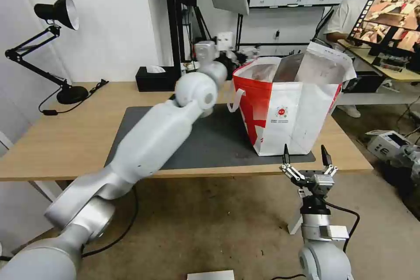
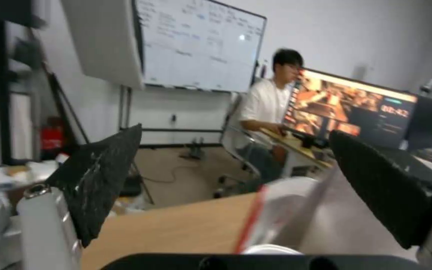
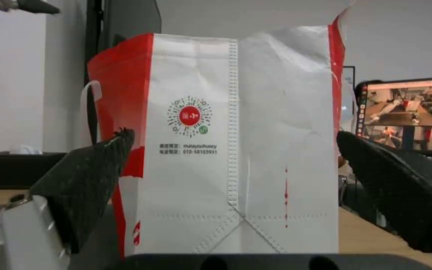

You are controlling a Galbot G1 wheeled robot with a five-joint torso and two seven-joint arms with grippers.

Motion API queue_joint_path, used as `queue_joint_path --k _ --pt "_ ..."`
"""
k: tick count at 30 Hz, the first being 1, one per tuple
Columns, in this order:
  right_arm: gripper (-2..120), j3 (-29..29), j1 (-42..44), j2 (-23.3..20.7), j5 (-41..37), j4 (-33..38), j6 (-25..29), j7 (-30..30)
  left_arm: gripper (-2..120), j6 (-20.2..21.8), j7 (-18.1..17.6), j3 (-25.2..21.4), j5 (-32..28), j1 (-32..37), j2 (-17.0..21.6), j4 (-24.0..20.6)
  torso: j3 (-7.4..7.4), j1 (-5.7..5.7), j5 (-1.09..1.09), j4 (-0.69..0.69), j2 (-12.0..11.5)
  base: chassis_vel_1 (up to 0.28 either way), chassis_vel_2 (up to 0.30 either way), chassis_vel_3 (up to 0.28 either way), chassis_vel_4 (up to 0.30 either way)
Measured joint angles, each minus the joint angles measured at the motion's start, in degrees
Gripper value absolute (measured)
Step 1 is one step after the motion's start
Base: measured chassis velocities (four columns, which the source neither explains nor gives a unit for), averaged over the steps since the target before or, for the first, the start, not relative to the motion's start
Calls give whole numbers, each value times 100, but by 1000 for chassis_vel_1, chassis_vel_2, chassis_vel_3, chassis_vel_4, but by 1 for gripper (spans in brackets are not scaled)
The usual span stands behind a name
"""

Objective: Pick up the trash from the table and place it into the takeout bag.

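The takeout bag stands upright and open-mouthed on the right end of the dark mat on the table. The trash is out of view. My left arm reaches across the mat, with its wrist raised just left of the bag's rim. In the left wrist view the left gripper is open and holds nothing, with the bag's red-edged side close below it. My right gripper hangs open in front of the table edge, facing the bag's logo side.
A black tissue box and a black desk lamp stand along the table's back. Right of the table are a paler desk with a monitor, a seated person, and equipment on the floor.
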State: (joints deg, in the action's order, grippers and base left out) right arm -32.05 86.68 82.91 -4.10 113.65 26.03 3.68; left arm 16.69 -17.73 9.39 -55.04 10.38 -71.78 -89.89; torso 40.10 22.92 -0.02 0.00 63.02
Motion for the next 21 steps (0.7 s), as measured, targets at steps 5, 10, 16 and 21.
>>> queue_joint_path --k 5,10,16,21 --pt "100 -11 11 -20 -1 15 0 0 100 -215 292 -615 151 585 619 -546 0 -1 0 0 0 0 0 0 0" --pt "100 8 9 -36 1 -2 0 -1 100 -711 667 -1216 449 1321 1008 -878 0 0 -1 1 1 0 0 0 0" --pt "100 22 -35 -64 16 -69 2 -8 100 -1196 912 -1663 676 2022 1182 -1028 0 0 1 -1 1 0 0 0 0" --pt "100 28 -58 -59 29 -95 13 -13 100 -1686 1170 -2131 1142 3002 1254 -1239 0 0 1 0 0 0 0 0 0"
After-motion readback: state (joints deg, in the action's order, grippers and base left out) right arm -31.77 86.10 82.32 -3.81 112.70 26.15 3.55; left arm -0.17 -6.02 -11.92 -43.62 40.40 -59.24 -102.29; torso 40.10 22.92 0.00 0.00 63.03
